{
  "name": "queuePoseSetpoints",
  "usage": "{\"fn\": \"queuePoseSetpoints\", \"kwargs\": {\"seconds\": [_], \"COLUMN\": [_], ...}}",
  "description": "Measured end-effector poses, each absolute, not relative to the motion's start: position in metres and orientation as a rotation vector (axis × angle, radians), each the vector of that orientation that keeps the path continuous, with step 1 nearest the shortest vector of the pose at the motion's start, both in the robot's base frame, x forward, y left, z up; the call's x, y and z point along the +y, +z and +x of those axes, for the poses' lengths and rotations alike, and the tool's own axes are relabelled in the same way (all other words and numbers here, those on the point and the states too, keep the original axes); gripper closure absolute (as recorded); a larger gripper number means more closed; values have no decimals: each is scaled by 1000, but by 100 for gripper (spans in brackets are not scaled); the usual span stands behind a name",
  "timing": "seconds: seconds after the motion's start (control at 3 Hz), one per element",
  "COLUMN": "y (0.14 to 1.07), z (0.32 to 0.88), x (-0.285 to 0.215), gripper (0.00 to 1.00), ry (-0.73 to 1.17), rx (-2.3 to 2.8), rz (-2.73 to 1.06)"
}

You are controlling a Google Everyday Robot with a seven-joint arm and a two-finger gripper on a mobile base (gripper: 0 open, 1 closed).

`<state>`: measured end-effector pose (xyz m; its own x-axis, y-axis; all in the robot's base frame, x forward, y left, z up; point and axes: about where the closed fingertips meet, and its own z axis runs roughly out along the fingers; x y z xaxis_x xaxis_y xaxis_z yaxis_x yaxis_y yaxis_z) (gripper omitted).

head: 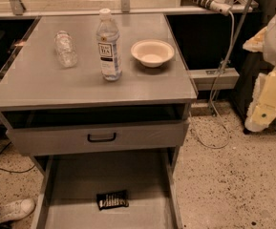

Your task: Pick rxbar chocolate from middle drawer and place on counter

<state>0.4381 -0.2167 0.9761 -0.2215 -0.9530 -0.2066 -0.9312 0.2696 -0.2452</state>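
a: where's the snack bar?
b: the rxbar chocolate (112,200) lies flat on the floor of the middle drawer (70,185), which is pulled out well past the front edge of the counter (42,87). the bar sits about midway across the tray, apart from both side walls, with its white lettering facing up.
a: and the gripper?
b: the gripper (267,101) hangs off to the right, well beyond the counter's right edge and higher than its top, over the speckled floor (233,185). it's well apart from the bar. whether it's open or closed, or holding anything, i cannot tell.
a: what's on the counter?
b: an upright water bottle (109,46) with a white cap stands near the middle. a second clear bottle (66,48) lies on its side toward the left edge. a white bowl (152,52) sits toward the right edge, near the upright bottle but not touching it.
a: any other drawer?
b: the top drawer (142,133), just under the front edge, is open a little. it has a grey front with a black handle (101,137) and overhangs the back part of the middle drawer.
a: anything else?
b: a white shoe (14,209) is on the floor beyond the front left corner, and a white cable (223,80) drops down past the right edge.
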Motion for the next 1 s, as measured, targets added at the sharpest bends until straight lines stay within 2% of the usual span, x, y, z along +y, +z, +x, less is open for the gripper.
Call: {"fn": "queuePoseSetpoints", "kwargs": {"seconds": [0.67, 1.0], "y": [967, 947], "z": [427, 410], "x": [-204, -174], "gripper": [0, 0], "ry": [-85, -54], "rx": [2223, 2196], "rz": [-1722, -1723]}}
